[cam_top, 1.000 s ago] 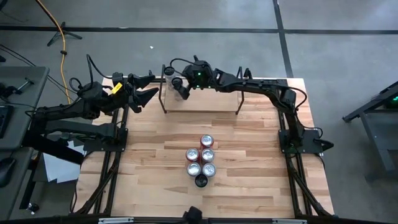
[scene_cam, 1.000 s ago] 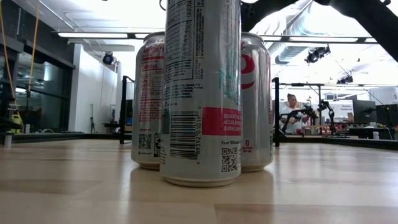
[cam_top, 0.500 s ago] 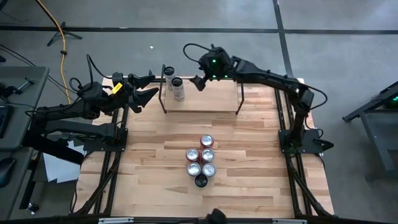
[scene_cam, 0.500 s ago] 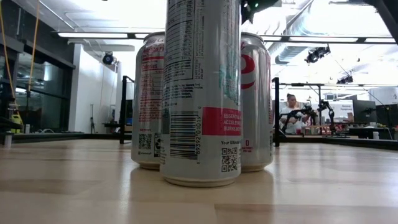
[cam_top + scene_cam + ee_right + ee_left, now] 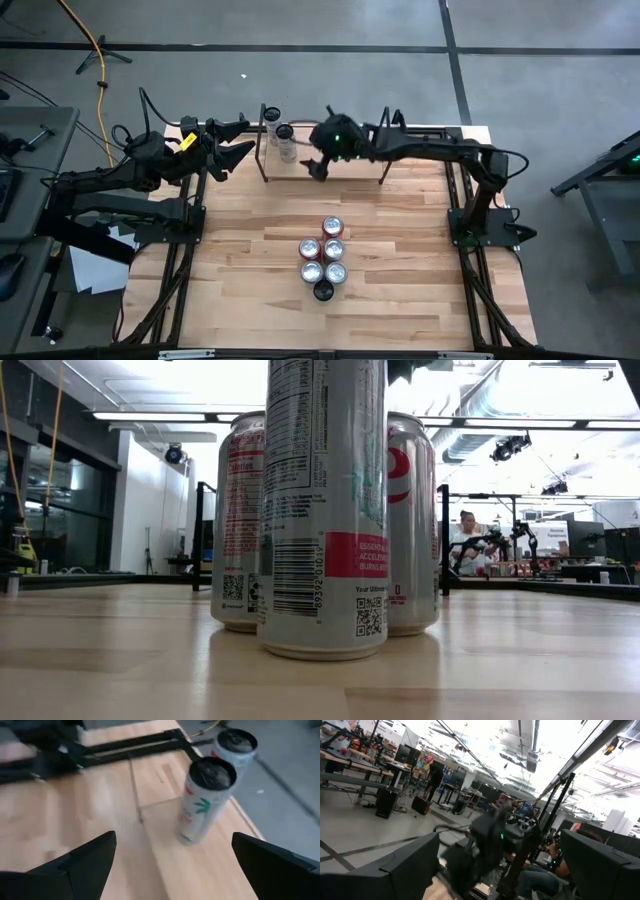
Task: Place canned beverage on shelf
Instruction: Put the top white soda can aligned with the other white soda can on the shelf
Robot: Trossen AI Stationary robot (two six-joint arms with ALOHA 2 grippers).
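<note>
Right tool (image 5: 316, 166) hangs over the shelf (image 5: 350, 168) in the upper middle of the high view, fingers (image 5: 85, 862) spread wide apart and nothing between them. Through its wrist camera we get two cans standing upright on the shelf's pale planks: the white can with the palm print (image 5: 204, 800) closest, and a second can (image 5: 234, 746) just behind it, near the plank's edge. From above, that pair (image 5: 279, 132) sits at the shelf's left end, in the upper middle of the frame, just left of the tool and clear of it. Lower down, at the centre of the high view, a cluster of cans (image 5: 324, 257) stands on the bench (image 5: 240, 290), packed touching in two short columns with a dark-topped one at the bottom; the low view fills up with them, a tall silver can (image 5: 322, 510) in front. Over at the upper left, the left tool (image 5: 234, 144) waits at the bench's edge beside the shelf, its fingers also spread and holding nothing. Far back in the room, a person (image 5: 466, 545) shows at another workstation.
</note>
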